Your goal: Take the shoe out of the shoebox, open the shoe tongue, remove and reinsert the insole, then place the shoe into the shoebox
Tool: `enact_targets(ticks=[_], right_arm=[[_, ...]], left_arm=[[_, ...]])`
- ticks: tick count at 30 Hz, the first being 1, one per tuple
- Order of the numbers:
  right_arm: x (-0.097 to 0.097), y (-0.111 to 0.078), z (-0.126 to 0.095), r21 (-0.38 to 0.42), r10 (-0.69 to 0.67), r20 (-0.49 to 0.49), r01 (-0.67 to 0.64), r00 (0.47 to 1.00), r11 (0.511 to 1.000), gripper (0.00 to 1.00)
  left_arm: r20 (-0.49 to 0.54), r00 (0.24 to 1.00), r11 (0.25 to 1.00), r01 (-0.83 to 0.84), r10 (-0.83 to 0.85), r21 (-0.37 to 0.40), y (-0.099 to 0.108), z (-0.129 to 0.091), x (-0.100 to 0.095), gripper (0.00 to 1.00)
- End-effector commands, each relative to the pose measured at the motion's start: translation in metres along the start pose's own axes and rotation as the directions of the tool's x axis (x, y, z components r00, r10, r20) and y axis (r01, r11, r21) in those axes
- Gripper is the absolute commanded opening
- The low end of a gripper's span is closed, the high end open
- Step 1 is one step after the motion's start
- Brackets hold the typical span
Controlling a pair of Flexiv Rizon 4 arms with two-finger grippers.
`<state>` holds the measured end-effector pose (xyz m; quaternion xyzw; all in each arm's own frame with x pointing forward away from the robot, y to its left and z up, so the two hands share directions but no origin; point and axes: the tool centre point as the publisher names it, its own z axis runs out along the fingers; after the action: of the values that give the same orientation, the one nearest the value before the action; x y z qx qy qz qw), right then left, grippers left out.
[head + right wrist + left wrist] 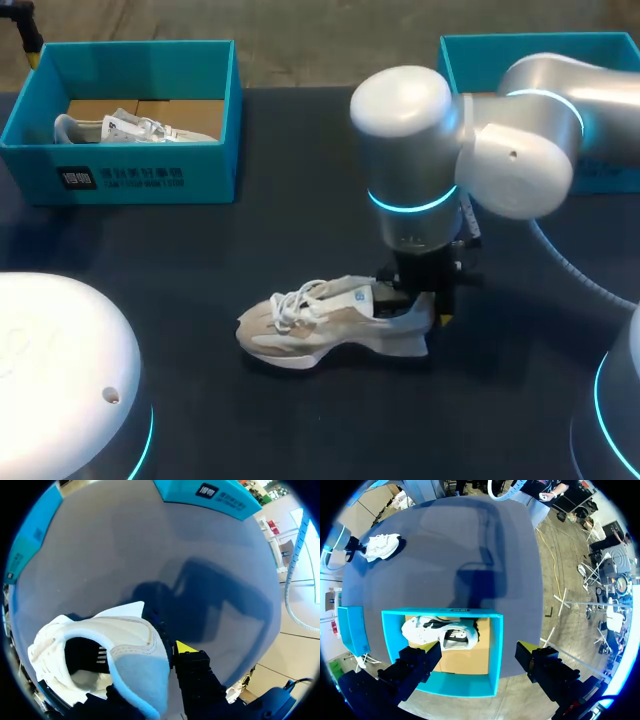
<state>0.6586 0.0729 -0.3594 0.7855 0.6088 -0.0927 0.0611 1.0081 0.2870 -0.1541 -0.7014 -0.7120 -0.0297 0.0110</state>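
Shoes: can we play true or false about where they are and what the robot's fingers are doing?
1. The loose shoe lies on the dark table. True.
2. The left box is empty. False: the boxed shoe lies in it.
3. The left gripper holds a shoe. False: its fingers are open above the left box.
4. The right gripper is at the loose shoe's heel. True.

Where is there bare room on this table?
Bare table lies between the left shoebox and the shoe, and in front of the shoe. Crowded at the heel, where the right end effector grips it.
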Motion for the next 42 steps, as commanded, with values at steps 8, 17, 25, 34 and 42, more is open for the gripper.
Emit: enact_targets(ticks=[8,17,25,34,42], right_arm=[[0.007,-0.004,0.022,0.012,0.005,-0.026,-0.005,1.000,1.000,0.00],[0.009,-0.010,0.024,0.015,0.002,-0.030,-0.002,1.000,1.000,0.00],[0.011,-0.011,0.035,0.040,-0.001,-0.035,0.002,0.999,0.999,0.00],[0.011,-0.012,0.038,0.056,0.006,-0.045,-0.003,0.999,0.998,0.23],[0.007,-0.013,0.014,0.020,0.018,-0.047,-0.017,0.999,1.000,1.00]], left_arm=[[-0.002,1.000,1.000,-0.001,0.001,-0.002,-0.001,0.000,0.000,1.00],[-0.002,1.000,1.000,-0.001,0.001,-0.002,-0.001,0.000,0.000,1.00],[-0.002,1.000,1.000,-0.001,0.001,-0.002,-0.001,0.000,0.000,1.00],[-0.002,1.000,1.000,-0.001,0.001,-0.002,-0.001,0.000,0.000,1.00],[-0.002,1.000,1.000,-0.001,0.001,-0.002,-0.001,0.000,0.000,1.00]])
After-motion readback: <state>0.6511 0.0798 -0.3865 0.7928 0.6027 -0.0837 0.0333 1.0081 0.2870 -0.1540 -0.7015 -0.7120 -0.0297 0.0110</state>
